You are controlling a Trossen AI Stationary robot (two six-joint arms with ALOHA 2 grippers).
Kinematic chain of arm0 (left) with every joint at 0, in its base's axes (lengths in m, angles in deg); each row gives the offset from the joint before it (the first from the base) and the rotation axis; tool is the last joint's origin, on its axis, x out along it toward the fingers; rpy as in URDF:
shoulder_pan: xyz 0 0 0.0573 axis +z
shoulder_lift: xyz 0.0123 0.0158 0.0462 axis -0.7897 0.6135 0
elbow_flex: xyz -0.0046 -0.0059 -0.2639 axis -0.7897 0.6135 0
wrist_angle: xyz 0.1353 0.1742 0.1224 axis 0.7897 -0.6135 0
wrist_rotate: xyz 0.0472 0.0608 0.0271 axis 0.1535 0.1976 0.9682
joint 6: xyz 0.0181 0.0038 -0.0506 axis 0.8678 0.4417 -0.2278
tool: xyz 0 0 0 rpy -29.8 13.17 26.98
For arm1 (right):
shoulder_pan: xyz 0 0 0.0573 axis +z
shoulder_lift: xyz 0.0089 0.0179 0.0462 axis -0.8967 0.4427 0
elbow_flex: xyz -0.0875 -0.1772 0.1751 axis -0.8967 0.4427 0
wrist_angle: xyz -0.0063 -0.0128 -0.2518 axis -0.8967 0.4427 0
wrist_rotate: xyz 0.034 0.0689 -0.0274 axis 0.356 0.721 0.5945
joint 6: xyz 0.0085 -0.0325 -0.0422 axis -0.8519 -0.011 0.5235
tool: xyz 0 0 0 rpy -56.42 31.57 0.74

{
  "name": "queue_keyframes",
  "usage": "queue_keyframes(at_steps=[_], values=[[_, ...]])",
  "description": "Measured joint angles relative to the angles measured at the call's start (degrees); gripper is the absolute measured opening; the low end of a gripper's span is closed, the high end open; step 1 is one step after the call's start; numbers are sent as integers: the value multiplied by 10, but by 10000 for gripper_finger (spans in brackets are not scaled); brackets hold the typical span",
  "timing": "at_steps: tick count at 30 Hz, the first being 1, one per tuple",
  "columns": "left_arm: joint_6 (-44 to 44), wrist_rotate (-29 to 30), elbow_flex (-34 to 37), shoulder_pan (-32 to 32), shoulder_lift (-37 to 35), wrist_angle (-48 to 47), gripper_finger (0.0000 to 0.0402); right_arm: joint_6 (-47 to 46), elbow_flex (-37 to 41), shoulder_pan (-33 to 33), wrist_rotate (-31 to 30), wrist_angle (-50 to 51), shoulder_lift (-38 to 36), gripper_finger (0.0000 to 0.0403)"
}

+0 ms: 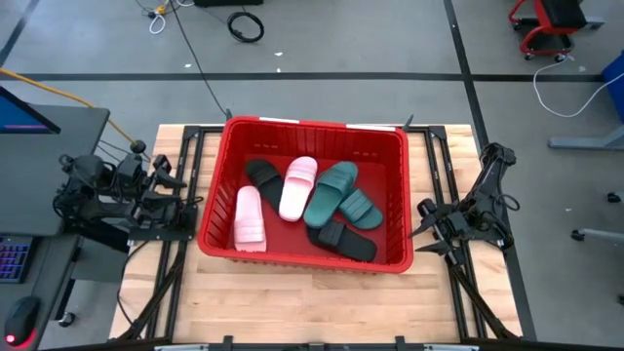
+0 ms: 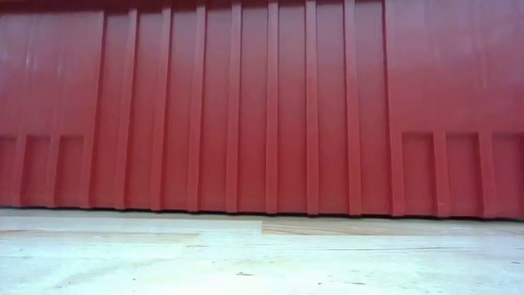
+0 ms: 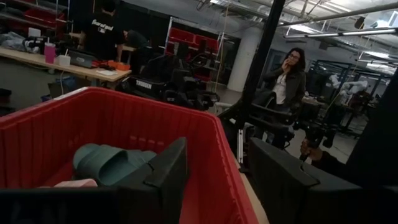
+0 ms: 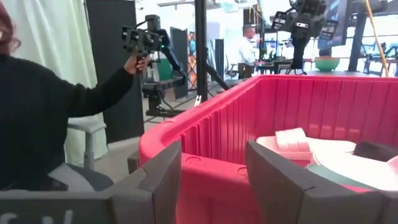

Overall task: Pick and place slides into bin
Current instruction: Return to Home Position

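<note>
The red bin (image 1: 304, 130) stands in the middle of the wooden table. Inside it lie two pale pink slides (image 1: 250, 216) (image 1: 297, 187), two dark green slides (image 1: 330, 191) (image 1: 360, 209) and two black slides (image 1: 263, 176) (image 1: 343, 241), some overlapping. My left gripper (image 1: 192, 207) is open and empty just outside the bin's left wall. My right gripper (image 1: 421, 226) is open and empty just outside the bin's right wall. The left wrist view shows a green slide (image 3: 102, 163) over the bin rim; the right wrist view shows a pink slide (image 4: 292, 142).
The low view is filled by the bin's ribbed red wall (image 2: 262, 106) standing on the table. Black frame rails (image 1: 175, 263) run along the table's left and right sides. People stand and sit in the room beyond the table (image 3: 287, 78) (image 4: 37, 118).
</note>
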Motion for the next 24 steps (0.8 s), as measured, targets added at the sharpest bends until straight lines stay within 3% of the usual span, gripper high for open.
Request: queue_keyframes(at_steps=[6,13,24], values=[[0,0,0,0,0,-30,180,-55,-5,0,12,-3,2,185],[-17,0,0,0,0,-43,177,9,32,0,191,-54,12,185],[-15,0,0,0,0,-41,178,-18,32,-1,116,-29,12,185]])
